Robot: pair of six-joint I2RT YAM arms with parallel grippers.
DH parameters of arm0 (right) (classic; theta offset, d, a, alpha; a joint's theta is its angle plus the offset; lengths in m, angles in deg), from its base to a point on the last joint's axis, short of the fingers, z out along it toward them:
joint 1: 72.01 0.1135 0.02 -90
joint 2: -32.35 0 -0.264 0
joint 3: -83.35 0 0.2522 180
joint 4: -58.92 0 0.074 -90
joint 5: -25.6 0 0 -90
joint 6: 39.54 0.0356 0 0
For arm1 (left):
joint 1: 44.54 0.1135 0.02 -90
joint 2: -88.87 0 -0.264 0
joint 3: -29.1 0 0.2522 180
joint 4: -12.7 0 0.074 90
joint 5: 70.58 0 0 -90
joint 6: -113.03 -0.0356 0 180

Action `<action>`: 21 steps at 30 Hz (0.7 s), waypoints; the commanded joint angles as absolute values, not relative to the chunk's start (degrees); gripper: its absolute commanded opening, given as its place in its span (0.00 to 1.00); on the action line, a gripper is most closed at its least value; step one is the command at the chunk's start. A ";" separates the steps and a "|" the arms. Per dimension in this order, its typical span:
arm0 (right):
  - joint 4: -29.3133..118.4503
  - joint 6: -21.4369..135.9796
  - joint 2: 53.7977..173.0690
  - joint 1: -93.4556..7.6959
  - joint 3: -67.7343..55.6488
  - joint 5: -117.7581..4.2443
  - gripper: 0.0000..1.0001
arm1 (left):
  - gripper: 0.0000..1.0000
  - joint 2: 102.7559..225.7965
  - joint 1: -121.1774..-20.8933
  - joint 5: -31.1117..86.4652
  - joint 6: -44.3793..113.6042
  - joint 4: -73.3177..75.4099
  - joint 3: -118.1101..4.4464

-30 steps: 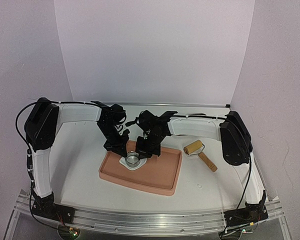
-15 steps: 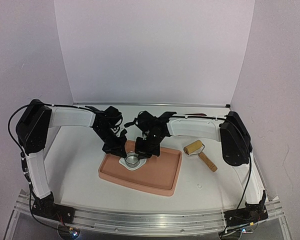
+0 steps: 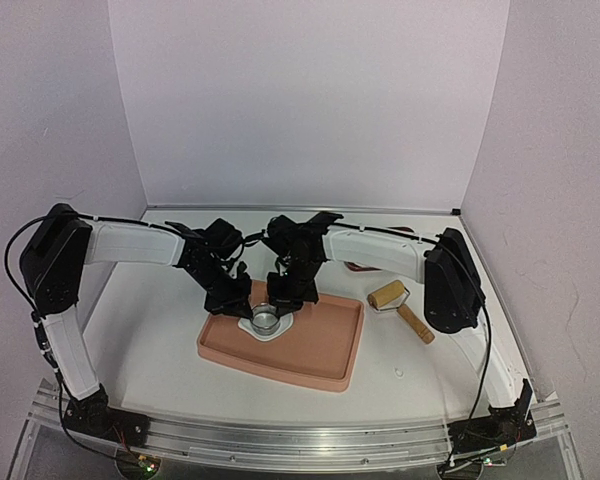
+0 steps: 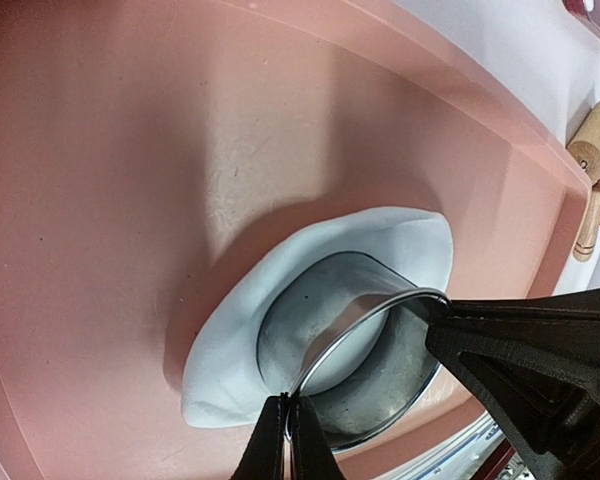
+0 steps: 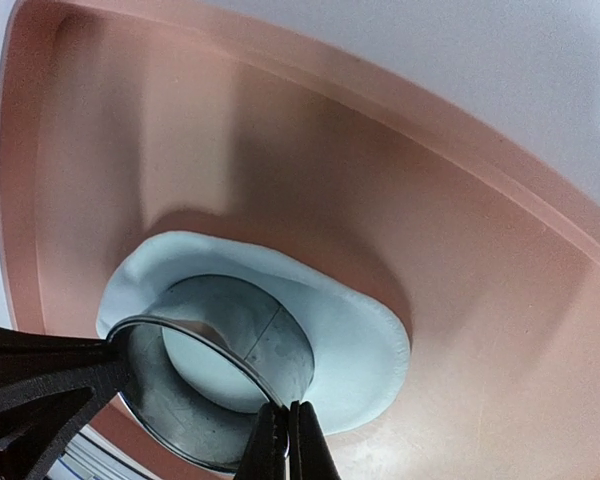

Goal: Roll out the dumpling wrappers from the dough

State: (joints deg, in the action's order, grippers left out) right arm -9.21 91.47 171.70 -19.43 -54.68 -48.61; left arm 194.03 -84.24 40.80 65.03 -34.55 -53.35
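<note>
A: How much dough is there?
B: One flat sheet, lying in the single pink tray on the tabletop. One metal ring cutter stands on it.
A: And the arms?
B: Two. The left end effector is clamped on the cutter's rim, and the right end effector pinches the opposite side. One rolling pin lies right of the tray.

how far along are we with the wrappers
Done: the dough lies flat in the tray, rolling pin set aside. In hand: left hand and right hand each pinch the rim of the ring cutter standing on the dough. Left: no separate wrapper lies anywhere yet.
</note>
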 commanded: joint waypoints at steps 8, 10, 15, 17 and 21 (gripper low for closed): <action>-3.02 97.34 169.06 -19.33 -40.82 -54.42 0.00 | 0.00 202.83 -87.36 40.84 61.95 -47.68 -59.02; -2.91 98.78 167.29 -18.08 -37.39 -54.14 0.00 | 0.00 204.31 -85.19 40.20 60.07 -48.85 -61.51; -2.34 103.43 165.31 -15.70 -34.33 -53.17 0.00 | 0.00 207.83 -80.84 38.73 55.57 -51.17 -67.57; -2.30 105.42 165.20 -14.39 -34.30 -52.60 0.00 | 0.00 209.88 -79.60 38.32 53.55 -52.02 -70.80; -1.97 107.48 165.63 -12.67 -33.77 -51.38 0.00 | 0.00 212.48 -79.08 38.70 51.25 -52.85 -76.26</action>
State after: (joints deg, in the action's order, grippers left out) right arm 3.97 102.47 162.61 -17.05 -37.47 -53.68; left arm 206.41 -81.33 46.07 53.82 -53.70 -72.45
